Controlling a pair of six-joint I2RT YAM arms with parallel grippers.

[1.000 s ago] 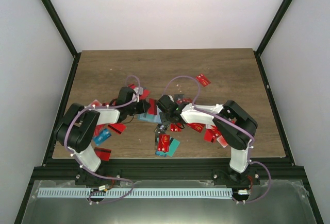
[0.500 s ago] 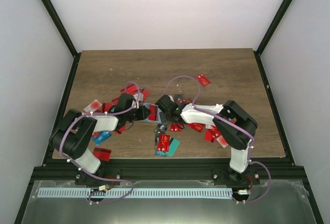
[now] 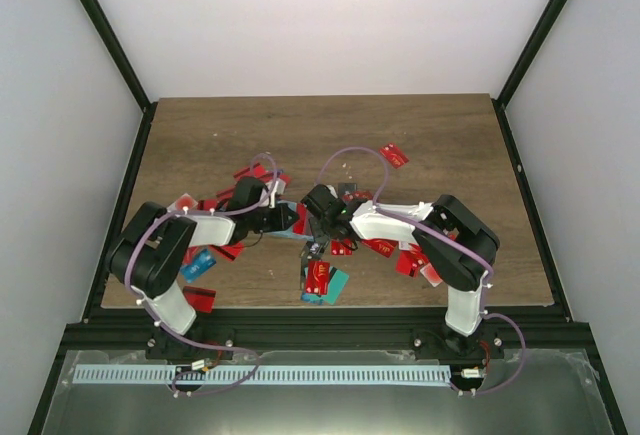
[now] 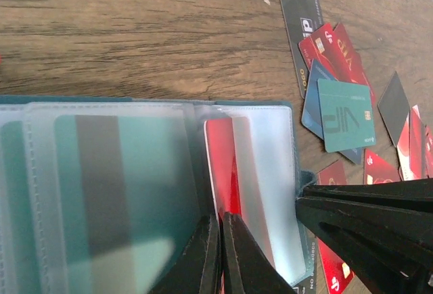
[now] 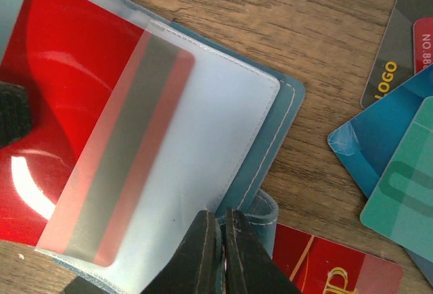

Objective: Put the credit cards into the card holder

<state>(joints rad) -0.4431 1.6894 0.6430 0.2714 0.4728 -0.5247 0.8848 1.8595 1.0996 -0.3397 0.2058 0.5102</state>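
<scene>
The teal card holder (image 4: 296, 172) lies open on the wood, its clear sleeves facing up. It also shows between the two arms in the top view (image 3: 301, 217). My left gripper (image 4: 221, 225) is shut on the edge of a red credit card (image 4: 224, 162) that sits partly inside a sleeve (image 5: 74, 98). A teal card (image 4: 115, 192) fills the sleeve beside it. My right gripper (image 5: 220, 226) is shut on the holder's teal edge (image 5: 267, 172), near its strap. The two grippers (image 3: 286, 217) (image 3: 318, 219) face each other across the holder.
Loose cards lie around the holder: a teal one (image 4: 346, 115), a black one (image 4: 298, 10) and red ones (image 4: 333, 45) to one side. A blue card (image 5: 379, 138) and a red one (image 5: 325, 267) lie close to the right fingers. More cards are scattered near the front (image 3: 318, 277) and sides (image 3: 394, 155) (image 3: 198, 298).
My left gripper has shifted a little to the right and nearer, closing in on the holder and the right gripper. The right arm has stayed put.
</scene>
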